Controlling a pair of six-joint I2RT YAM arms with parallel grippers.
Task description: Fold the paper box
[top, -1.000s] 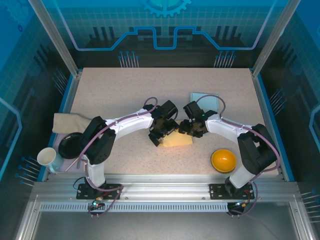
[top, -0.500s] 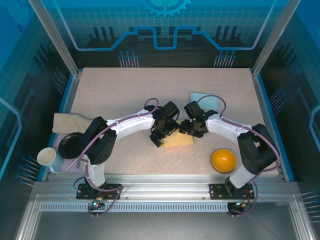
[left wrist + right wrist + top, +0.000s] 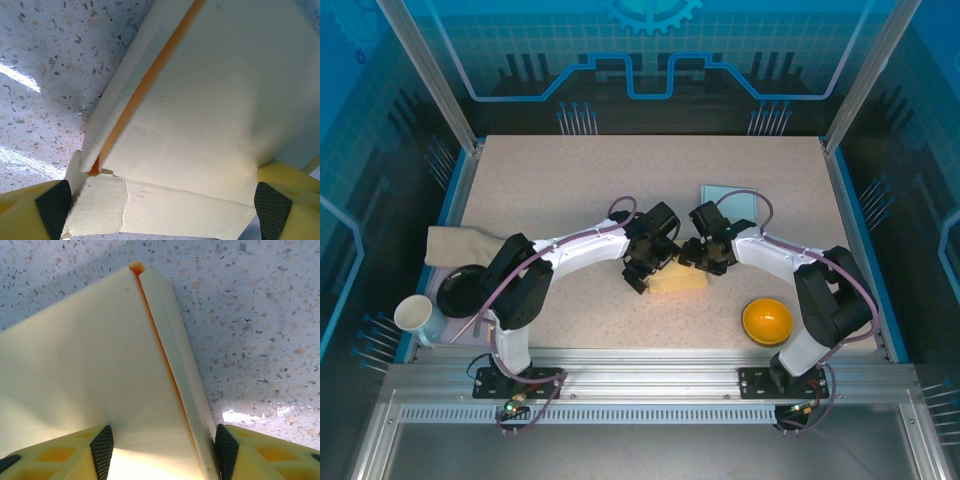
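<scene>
- Top view: the paper box (image 3: 678, 280) lies low on the table (image 3: 550, 180), front-centre, between my wrists. My left claw (image 3: 638, 276) is at its left end and my right claw (image 3: 700, 260) is at its right end. Risk: if the two ends get pushed unevenly, the light card would likely skid or twist rather than fold. The orange bowl (image 3: 767, 320) is near on the right but apart from the box.
- Left wrist: my left claw (image 3: 162, 205) is wide, with its pads (image 3: 52, 202) straddling the box's end at its corners. I can't tell if they bear on it. Risk: closing from here would squeeze the full width, so the panel may buckle mid-span instead of at a crease. The paper box (image 3: 210, 115) is pale cream card here. One long wall is folded in, with an orange strip (image 3: 145, 85) showing along the gap. The short end flap has a ragged line across it, crease or tear, I can't tell which.
- Right wrist: my right claw (image 3: 164, 447) is about half apart with a strip of box between the pads (image 3: 102, 447). One pad is over the flat panel and the other is hard beside the folded wall. I can't tell whether it's clamping. Risk: that wall looks only loosely folded, so it may spring open if pressure comes off. The paper box (image 3: 75, 365) shows a smooth face, the same orange line at the seam, and a slightly gaping far corner.
</scene>
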